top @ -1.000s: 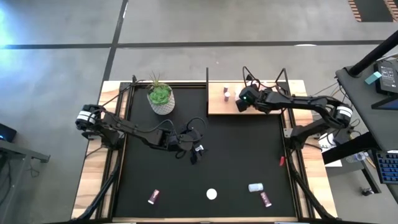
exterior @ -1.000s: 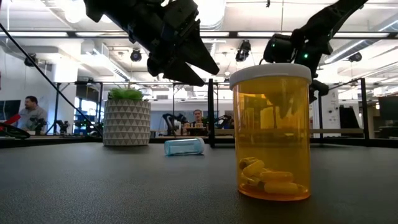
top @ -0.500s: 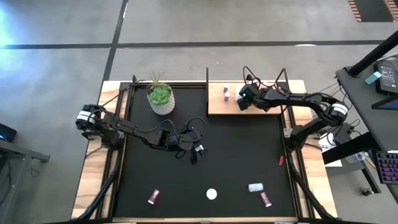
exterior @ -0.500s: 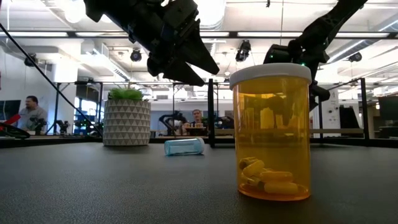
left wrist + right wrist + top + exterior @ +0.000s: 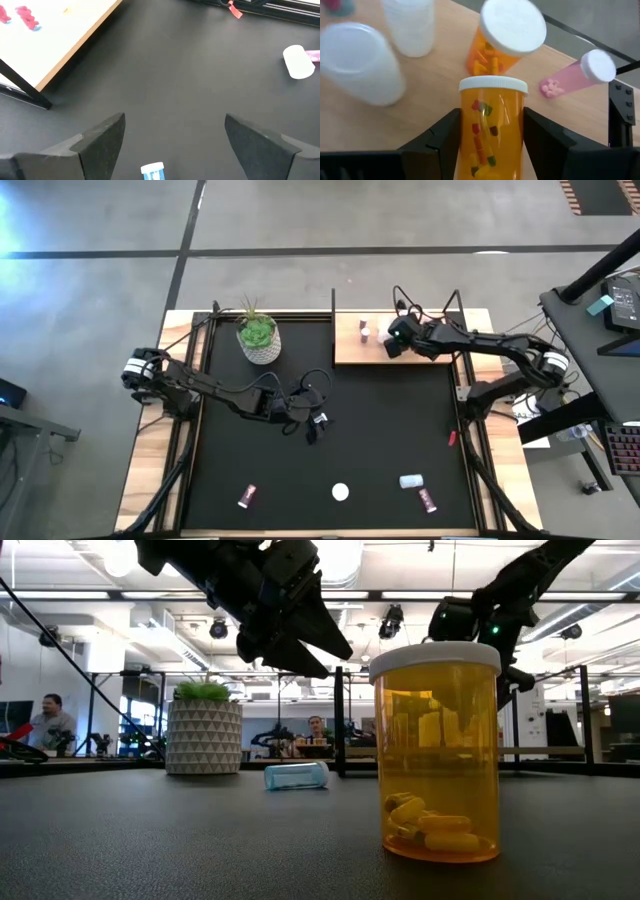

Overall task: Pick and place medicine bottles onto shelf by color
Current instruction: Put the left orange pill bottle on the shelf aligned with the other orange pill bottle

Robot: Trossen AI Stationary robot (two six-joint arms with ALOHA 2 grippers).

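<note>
Gripping one unlabelled orange bottle (image 5: 491, 127) over the shelf (image 5: 352, 348), your right gripper (image 5: 490, 145) faces two white bottles (image 5: 357, 62), another orange bottle (image 5: 502, 37) and one pink bottle (image 5: 580, 75), while your left gripper (image 5: 172, 137) hangs wide open, empty, mid-table.

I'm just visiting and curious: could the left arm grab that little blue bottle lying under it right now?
Probably yes. The left gripper hangs open above the blue bottle, which lies on bare black mat with nothing beside it or between it and the fingers.
</note>
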